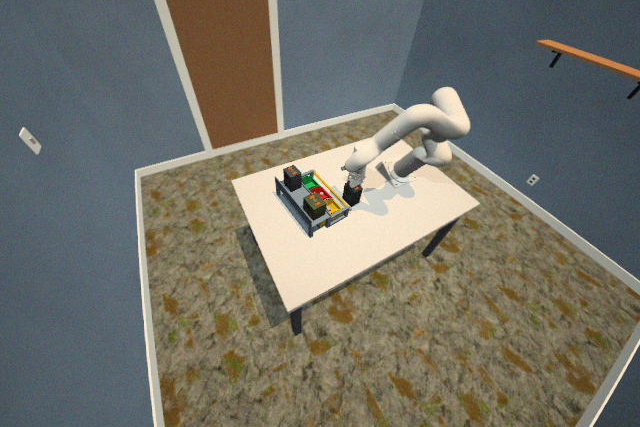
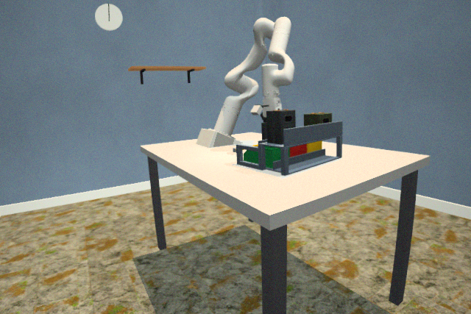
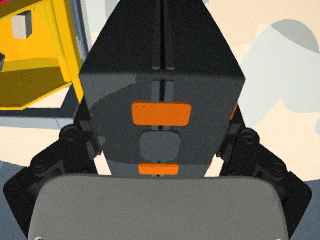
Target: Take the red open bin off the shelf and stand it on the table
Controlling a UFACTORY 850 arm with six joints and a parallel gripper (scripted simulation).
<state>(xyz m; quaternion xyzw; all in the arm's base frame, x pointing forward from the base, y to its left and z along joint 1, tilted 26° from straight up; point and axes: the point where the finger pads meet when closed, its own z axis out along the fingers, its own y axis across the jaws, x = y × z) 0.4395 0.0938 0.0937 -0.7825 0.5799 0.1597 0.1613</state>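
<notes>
My gripper [image 1: 353, 188] [image 3: 159, 90] is shut on a black box with orange labels [image 1: 352, 196] [image 3: 162, 60]. It holds the box upright, low at the table top [image 1: 361, 257] [image 2: 342, 173], just in front of the grey shelf [image 1: 294, 205] [image 2: 311, 131]; I cannot tell whether the box touches the table. The red open bin [image 1: 318, 191] [image 2: 298, 150] stands in the shelf between the green bin [image 1: 310, 183] [image 2: 266, 155] and the yellow bin [image 1: 334, 205] [image 2: 314, 146] [image 3: 34, 60], open fronts toward the arm.
A second black box [image 1: 292, 177] [image 2: 283, 122] and an olive box [image 1: 314, 205] [image 2: 317, 118] stand on top of the shelf. The arm's base [image 1: 398, 176] [image 2: 210, 137] is bolted at the table's far side.
</notes>
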